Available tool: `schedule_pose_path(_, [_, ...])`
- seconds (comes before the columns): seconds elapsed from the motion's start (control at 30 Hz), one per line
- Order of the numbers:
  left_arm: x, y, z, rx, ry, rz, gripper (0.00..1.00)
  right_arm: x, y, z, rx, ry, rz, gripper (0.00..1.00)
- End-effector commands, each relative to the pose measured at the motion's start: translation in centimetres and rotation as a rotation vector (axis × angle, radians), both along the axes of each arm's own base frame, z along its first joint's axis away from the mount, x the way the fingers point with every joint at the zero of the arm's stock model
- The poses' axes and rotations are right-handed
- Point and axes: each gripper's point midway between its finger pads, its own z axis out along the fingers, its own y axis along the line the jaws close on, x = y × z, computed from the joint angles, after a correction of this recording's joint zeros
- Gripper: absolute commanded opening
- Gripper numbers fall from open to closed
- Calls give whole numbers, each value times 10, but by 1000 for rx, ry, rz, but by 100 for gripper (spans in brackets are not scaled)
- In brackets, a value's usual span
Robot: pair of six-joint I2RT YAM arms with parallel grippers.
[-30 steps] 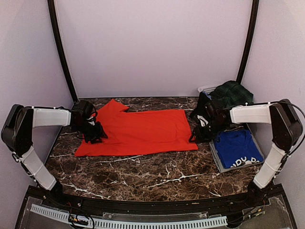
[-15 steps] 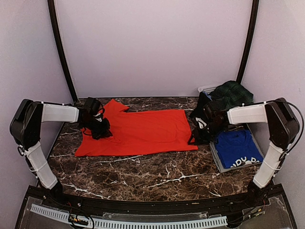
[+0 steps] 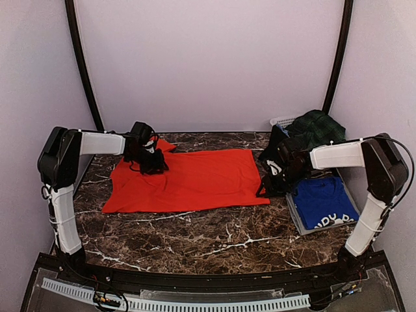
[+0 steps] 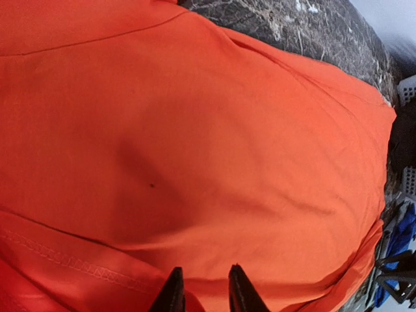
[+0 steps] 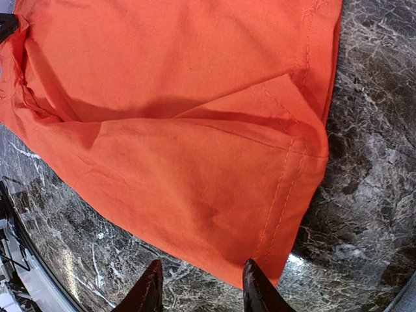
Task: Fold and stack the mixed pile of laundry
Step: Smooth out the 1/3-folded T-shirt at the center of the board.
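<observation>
Left fingers (image 4: pixel 172 296), narrowly parted, have slid across the body of the bright red-orange T-shirt (image 3: pixel 195 179) lying flat on the dark marble counter (image 3: pixel 195 240), right fingers (image 5: pixel 255 292) gape wider over its hem, so I'd pinch both ends squarely before folding.

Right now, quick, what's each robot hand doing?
Left gripper: jaws slightly open, empty, over the red-orange T-shirt.
Right gripper: jaws open, empty, over its hem.

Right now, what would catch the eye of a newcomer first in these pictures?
The bright red-orange T-shirt spread flat in the middle of the dark marble table, with the left gripper and right gripper over it. At the right, a folded royal blue T-shirt lies on a grey tray.
</observation>
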Motion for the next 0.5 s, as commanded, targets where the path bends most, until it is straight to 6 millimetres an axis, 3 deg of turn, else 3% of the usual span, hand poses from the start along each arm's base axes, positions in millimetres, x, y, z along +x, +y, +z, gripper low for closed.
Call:
schedule_pose_path(0.0, [10,-14,42,-30,-126,-106,31,5,10,5,31,-29,25,39])
schedule_pose_path(0.1, [3,-10,59,-22,-165,-115,37,7,16,8,35,-39,39,39])
schedule_pose_path(0.13, [2,-5,75,-13,-207,-98,38,8,17,9,34,-43,42,39])
schedule_pose_path(0.17, [-6,1,70,3,-193,-79,40,8,19,9,34,-44,46,39])
schedule_pose_path(0.2, [-7,10,85,22,-232,-46,41,8,20,10,33,-48,50,39])
schedule_pose_path(0.23, [-17,18,87,30,-227,-19,42,9,21,11,34,-53,53,39])
schedule_pose_path(0.33, [-33,48,70,115,-159,87,43,10,23,12,25,-64,61,38])
schedule_pose_path(0.47, [-47,70,39,189,-40,146,43,10,30,13,14,-85,86,38])
